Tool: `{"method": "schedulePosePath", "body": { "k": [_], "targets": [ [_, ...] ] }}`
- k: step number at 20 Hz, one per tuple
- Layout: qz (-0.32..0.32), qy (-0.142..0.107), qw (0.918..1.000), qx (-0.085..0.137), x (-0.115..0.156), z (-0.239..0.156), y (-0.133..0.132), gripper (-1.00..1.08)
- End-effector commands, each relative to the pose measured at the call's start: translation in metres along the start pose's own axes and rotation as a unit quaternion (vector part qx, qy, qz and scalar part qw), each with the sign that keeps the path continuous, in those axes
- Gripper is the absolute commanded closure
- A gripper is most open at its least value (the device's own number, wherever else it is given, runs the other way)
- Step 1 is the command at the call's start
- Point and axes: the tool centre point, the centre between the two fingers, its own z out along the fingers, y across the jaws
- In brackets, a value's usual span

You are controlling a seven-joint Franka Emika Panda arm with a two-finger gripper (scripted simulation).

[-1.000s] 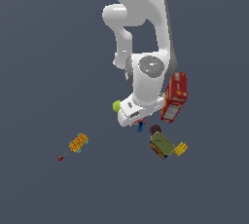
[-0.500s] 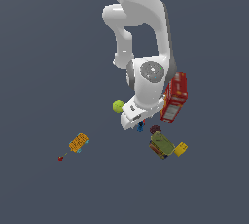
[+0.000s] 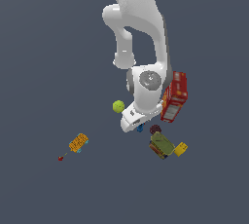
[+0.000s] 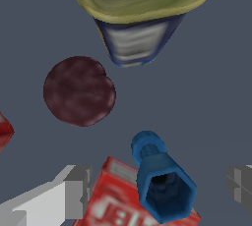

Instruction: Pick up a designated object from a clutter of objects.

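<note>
The dark-blue peg (image 4: 160, 178) lies between my two grey fingers, one finger (image 4: 69, 190) on one side and the other (image 4: 241, 183) on the other side, with a gap on both sides. My gripper (image 4: 157, 186) is open and touches nothing. In the exterior view only a bit of the peg (image 3: 140, 129) shows under the white hand (image 3: 131, 120). A red printed surface (image 4: 110, 200) shows behind the peg. The clutter around it includes the yellow-green ball (image 3: 118, 106), the tall red box (image 3: 174, 96), the olive box (image 3: 162, 146) and the yellow cube (image 3: 181, 149).
A dark maroon round thing (image 4: 78, 91) lies close to the peg, also visible in the exterior view (image 3: 155, 130). The olive box (image 4: 142, 4) is just beyond it. The orange waffle block (image 3: 78, 142) and small red cherry-like thing lie apart toward the exterior view's left.
The hand has come down slightly over the peg. The objects have not moved.
</note>
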Motion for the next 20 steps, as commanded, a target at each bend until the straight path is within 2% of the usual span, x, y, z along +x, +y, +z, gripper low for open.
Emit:
{"method": "schedulePosePath", "body": {
  "k": [1, 6, 7, 20],
  "targets": [
    [0.0, 0.0, 1.0, 0.0, 0.0, 0.0102, 0.0, -0.92],
    [-0.001, 0.0, 1.0, 0.0, 0.0008, 0.0172, 0.0002, -0.92],
    [-0.001, 0.0, 1.0, 0.0, 0.0008, 0.0172, 0.0002, 1.08],
    [-0.001, 0.001, 1.0, 0.0, -0.0002, 0.0151, 0.0006, 1.08]
  ]
}}
